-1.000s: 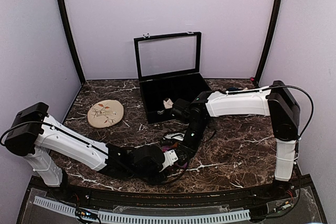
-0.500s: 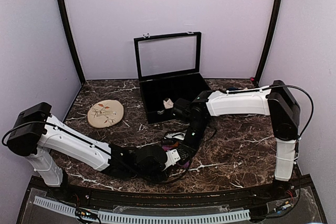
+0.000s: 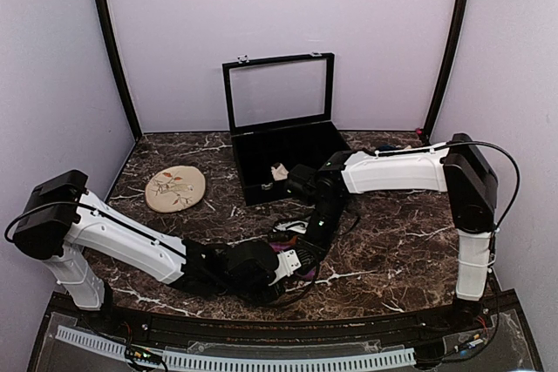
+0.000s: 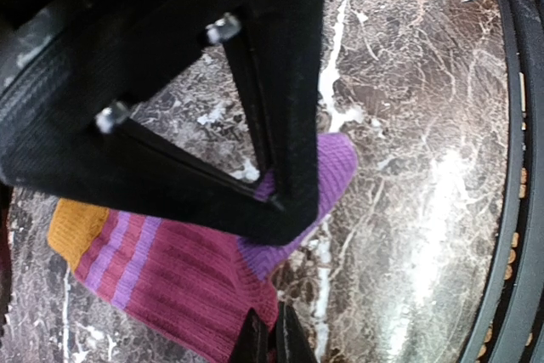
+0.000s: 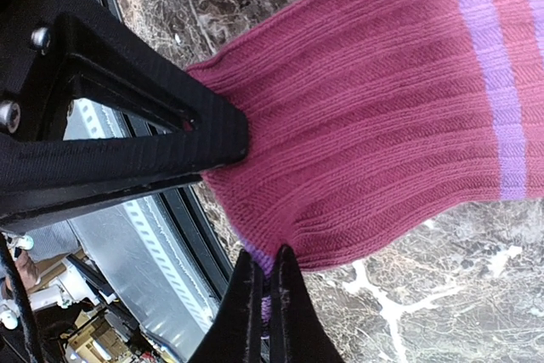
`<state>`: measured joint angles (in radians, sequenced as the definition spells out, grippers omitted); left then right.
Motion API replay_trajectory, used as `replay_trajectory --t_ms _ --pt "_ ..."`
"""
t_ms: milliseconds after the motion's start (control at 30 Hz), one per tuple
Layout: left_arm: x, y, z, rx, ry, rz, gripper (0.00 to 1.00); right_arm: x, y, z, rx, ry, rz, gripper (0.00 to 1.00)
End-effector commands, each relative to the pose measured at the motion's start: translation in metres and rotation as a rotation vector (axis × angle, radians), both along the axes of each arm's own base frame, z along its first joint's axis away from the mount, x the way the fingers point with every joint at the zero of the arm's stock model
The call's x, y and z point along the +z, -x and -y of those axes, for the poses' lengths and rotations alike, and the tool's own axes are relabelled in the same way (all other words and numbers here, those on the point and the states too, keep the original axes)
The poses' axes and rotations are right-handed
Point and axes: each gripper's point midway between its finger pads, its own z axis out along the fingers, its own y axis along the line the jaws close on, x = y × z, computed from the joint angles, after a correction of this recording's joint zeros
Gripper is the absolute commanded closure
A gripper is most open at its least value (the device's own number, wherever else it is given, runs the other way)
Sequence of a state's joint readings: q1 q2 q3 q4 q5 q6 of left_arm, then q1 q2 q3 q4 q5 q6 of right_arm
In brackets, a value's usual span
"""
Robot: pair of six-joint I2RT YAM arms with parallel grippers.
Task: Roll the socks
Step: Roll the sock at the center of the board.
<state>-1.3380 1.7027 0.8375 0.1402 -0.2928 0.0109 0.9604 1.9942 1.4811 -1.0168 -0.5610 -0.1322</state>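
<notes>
The magenta-purple striped sock (image 4: 183, 274) lies flat on the marble, its orange cuff (image 4: 75, 225) at the left and its purple toe (image 4: 337, 166) at the right in the left wrist view. My left gripper (image 4: 272, 339) is shut on the sock's near edge. The right wrist view shows the same sock (image 5: 382, 125), with my right gripper (image 5: 266, 295) shut on its purple-lined edge. Seen from above, both grippers meet low over the sock (image 3: 283, 253) at the table's front centre and hide most of it. A pale bit of fabric (image 3: 293, 226) beside the right arm may be the cream sock.
A black case (image 3: 261, 182) with its glass lid raised stands at the back centre, a small pale item inside. The round beige floral disc (image 3: 175, 188) lies at the back left. A black rail (image 4: 510, 210) runs along the table's front edge, close to the grippers.
My left gripper's jaws have closed onto the sock's edge. Both arms have barely shifted, and the right gripper stays shut.
</notes>
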Motion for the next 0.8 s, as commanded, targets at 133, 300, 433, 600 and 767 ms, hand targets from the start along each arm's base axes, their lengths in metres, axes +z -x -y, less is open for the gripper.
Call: replay_trajectory --t_ms 133,300,433,600,767 --pt "-0.014 0.002 -0.013 0.029 -0.031 -0.17 1.0 0.012 0.002 -0.013 -0.013 -0.064 0.018 0.77" --pt "-0.016 0.008 -0.015 0.019 -0.023 -0.284 1.0 0.016 -0.003 -0.012 -0.046 -0.104 0.047 0.63" --pt "-0.02 0.011 -0.016 0.02 -0.027 -0.349 1.0 0.018 -0.005 -0.011 -0.065 -0.134 0.059 0.6" --pt "-0.021 0.012 -0.014 0.022 -0.026 -0.427 1.0 0.023 -0.011 -0.012 -0.101 -0.181 0.092 0.57" --pt "-0.026 0.013 -0.013 0.02 -0.035 -0.523 1.0 0.027 -0.027 -0.008 -0.171 -0.216 0.134 0.55"
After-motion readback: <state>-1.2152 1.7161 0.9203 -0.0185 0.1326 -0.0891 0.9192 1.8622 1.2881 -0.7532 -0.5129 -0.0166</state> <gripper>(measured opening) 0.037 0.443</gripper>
